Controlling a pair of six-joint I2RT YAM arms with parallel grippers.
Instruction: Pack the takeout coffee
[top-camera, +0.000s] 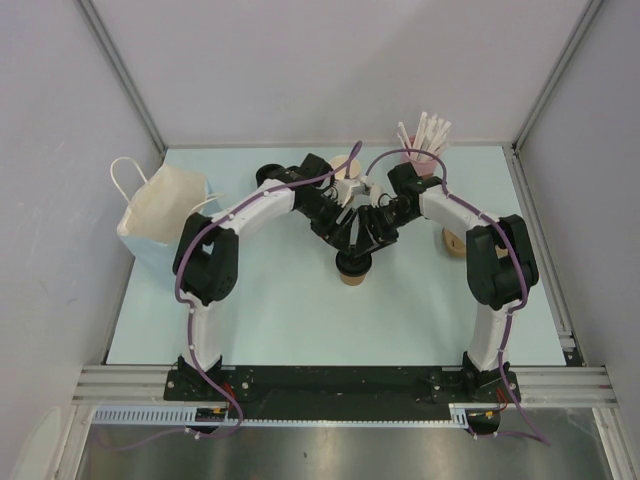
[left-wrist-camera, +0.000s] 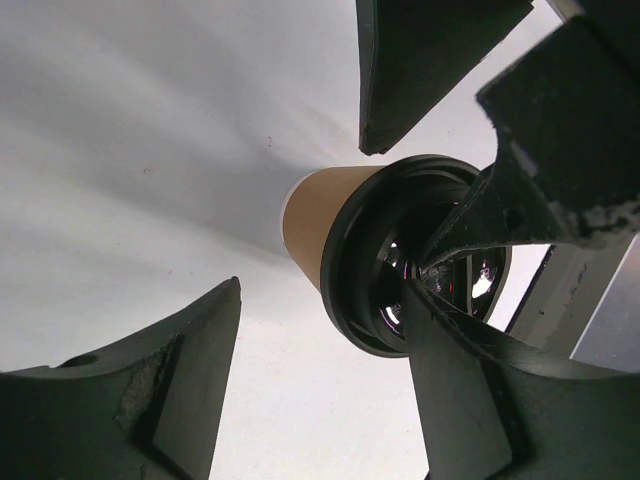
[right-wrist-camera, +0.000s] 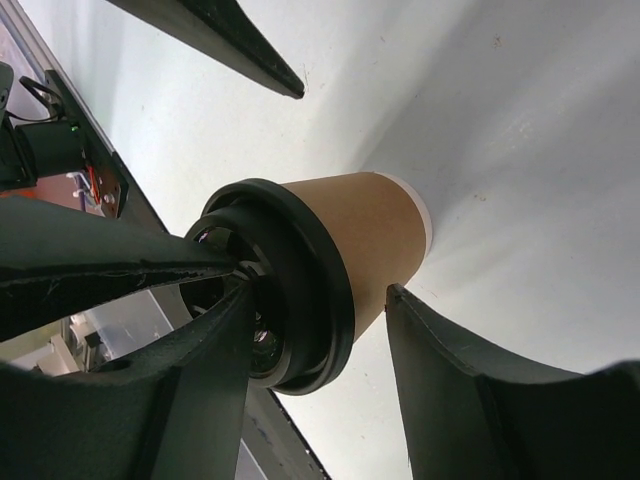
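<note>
Overhead, a white paper bag (top-camera: 165, 205) is standing left, the takeout coffee (top-camera: 353, 272) mid-table, and a pink cup of sticks (top-camera: 420, 152) right. The wrist views are showing the left gripper (left-wrist-camera: 320, 290) and right gripper (right-wrist-camera: 318, 292) splayed open around its black lid (right-wrist-camera: 300, 230).

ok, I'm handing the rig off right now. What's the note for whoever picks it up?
Left gripper: open, holding nothing, fingers spread wide at the cup.
Right gripper: open, holding nothing, one finger over the lid, the other beside the cup.
Takeout coffee: upright between the two arms, directly under both grippers. I cannot tell whether any fingertip touches it.
Black lid: on the cup and looks seated.
White paper bag: stands far left with its top open, away from the cup.
Done: the cup is lidded.
Left: grasp the cup, carry it to the bag, lower it in.
</note>
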